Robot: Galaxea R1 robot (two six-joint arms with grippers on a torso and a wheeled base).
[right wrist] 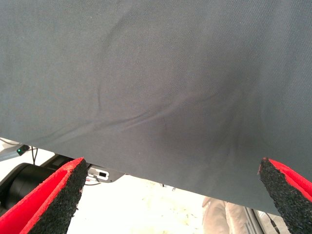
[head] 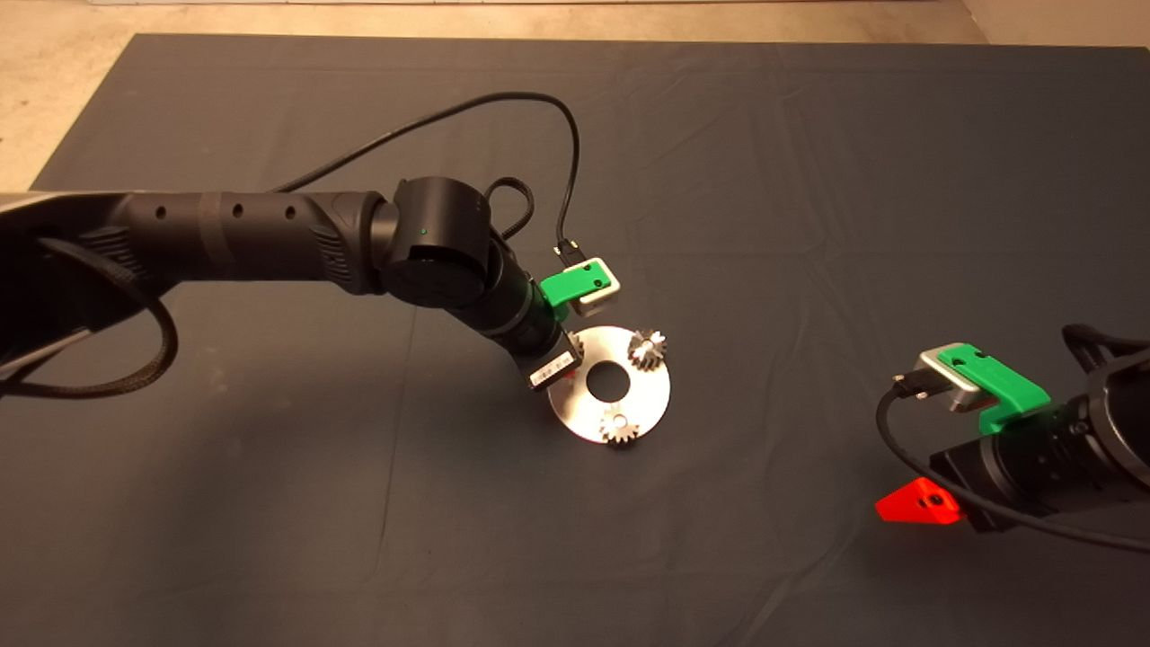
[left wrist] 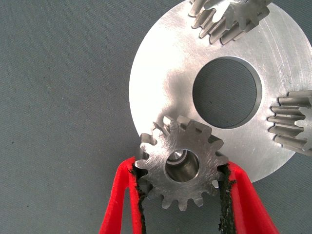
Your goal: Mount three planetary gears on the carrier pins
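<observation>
The round silver-white disc (head: pixel 645 386) with a large centre hole lies mid-mat; it also shows in the left wrist view (left wrist: pixel 170 83). Two planetary gears sit on its pins, one at the far right (head: pixel 647 348) and one at the near edge (head: pixel 620 426); both show in the left wrist view (left wrist: pixel 229 19), (left wrist: pixel 292 124). My left gripper (left wrist: pixel 183 187) is shut on the third gear (left wrist: pixel 181 168), held at the disc's left edge with a pin end (left wrist: pixel 178 158) showing through its centre hole. My right gripper (right wrist: pixel 170 195) is open and empty at the mat's near right.
A black cable (head: pixel 503 108) loops over the mat behind the left arm (head: pixel 269 238). The right arm (head: pixel 1033 449) rests at the lower right edge of the head view. Beyond the mat's edge, floor and equipment show in the right wrist view (right wrist: pixel 146 204).
</observation>
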